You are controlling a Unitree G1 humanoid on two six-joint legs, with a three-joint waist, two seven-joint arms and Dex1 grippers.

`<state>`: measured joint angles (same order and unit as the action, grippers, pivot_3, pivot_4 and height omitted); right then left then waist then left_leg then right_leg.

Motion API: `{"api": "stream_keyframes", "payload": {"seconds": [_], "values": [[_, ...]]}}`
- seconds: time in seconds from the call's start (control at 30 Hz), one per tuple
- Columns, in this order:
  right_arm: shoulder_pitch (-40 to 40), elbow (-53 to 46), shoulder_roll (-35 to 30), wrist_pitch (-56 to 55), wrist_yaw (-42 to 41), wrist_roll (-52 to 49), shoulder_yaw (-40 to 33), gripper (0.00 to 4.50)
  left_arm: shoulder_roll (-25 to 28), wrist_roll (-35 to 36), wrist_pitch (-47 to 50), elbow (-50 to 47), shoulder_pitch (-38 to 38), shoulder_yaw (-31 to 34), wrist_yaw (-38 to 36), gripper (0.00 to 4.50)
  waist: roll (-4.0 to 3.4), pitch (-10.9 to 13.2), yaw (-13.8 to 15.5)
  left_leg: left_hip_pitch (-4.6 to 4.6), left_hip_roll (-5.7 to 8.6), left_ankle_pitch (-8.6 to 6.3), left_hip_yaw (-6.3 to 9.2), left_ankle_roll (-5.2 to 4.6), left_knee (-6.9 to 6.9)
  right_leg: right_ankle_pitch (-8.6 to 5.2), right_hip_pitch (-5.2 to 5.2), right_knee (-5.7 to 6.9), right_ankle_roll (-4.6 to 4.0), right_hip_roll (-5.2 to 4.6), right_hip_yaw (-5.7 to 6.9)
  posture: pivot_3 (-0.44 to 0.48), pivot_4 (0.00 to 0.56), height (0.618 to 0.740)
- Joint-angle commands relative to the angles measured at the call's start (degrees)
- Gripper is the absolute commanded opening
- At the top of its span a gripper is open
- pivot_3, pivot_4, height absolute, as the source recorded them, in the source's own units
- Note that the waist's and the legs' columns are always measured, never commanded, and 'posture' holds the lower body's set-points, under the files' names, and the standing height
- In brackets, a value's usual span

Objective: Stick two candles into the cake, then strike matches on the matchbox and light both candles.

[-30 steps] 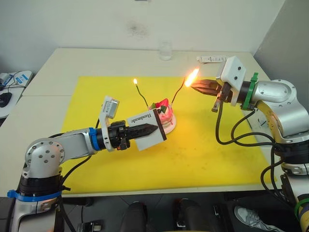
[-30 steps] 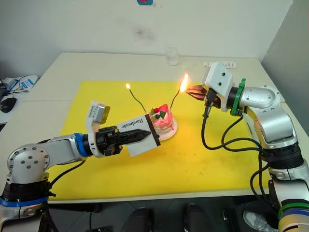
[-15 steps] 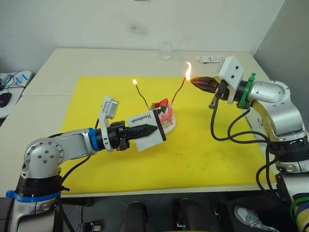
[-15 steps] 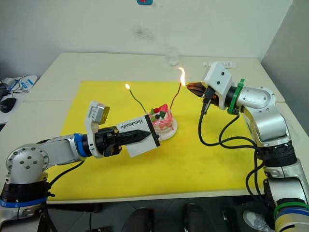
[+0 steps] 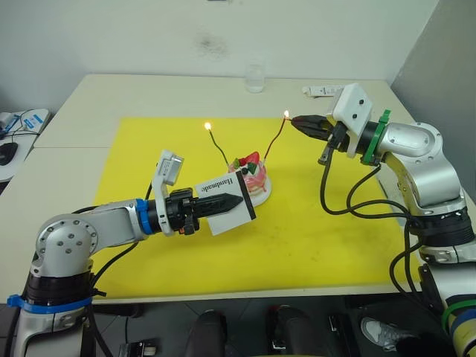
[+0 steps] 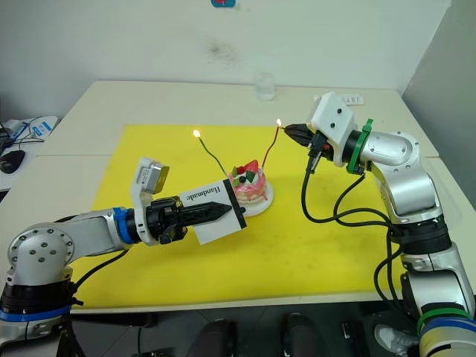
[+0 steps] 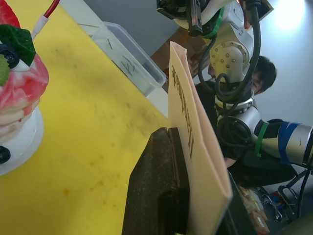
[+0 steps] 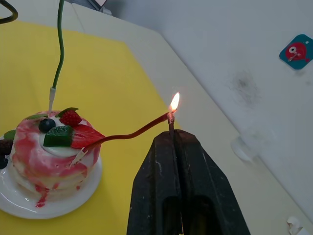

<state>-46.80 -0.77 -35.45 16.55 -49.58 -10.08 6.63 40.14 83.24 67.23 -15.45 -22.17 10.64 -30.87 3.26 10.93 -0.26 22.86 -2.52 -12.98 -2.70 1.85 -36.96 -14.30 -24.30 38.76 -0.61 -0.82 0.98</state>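
Match flame (image 5: 286, 114) smaller now, at red candle (image 5: 274, 139) tip.

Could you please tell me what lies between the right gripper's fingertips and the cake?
The red candle spans it in the right wrist view, its lit tip at the right gripper, its base stuck in the cake.

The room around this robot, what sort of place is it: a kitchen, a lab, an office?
Probably an office or lab used for robot trials, not a kitchen. Plain pale tables pushed together, a yellow mat as work area, and a computer mouse with cables on a side desk suggest it.
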Motion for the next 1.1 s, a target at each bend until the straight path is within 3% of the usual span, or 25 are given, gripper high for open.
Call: {"api": "stream_keyframes", "payload": {"seconds": [0.03,1.1], "values": [[-1.95,-0.47,-0.06,-1.57,0.68,0.41,-1.81,0.03,0.54,1.65,-0.23,-2.05,-0.02,1.13,-0.77,0.0,0.0,0.0,0.0,0.0,0.0,0.0,0.0,0.0,0.0,0.0,0.0,0.0,0.0,0.0,0.0,0.0,0.15,0.74],[-1.7,0.01,-0.21,-1.6,0.23,0.75,-1.56,0.03,0.76,2.13,-0.26,-1.96,-0.17,0.91,-0.57,0.0,-0.01,0.0,0.0,0.0,0.0,0.0,0.0,0.0,0.0,0.0,0.0,0.0,0.0,0.0,0.0,0.0,0.15,0.74]]}}
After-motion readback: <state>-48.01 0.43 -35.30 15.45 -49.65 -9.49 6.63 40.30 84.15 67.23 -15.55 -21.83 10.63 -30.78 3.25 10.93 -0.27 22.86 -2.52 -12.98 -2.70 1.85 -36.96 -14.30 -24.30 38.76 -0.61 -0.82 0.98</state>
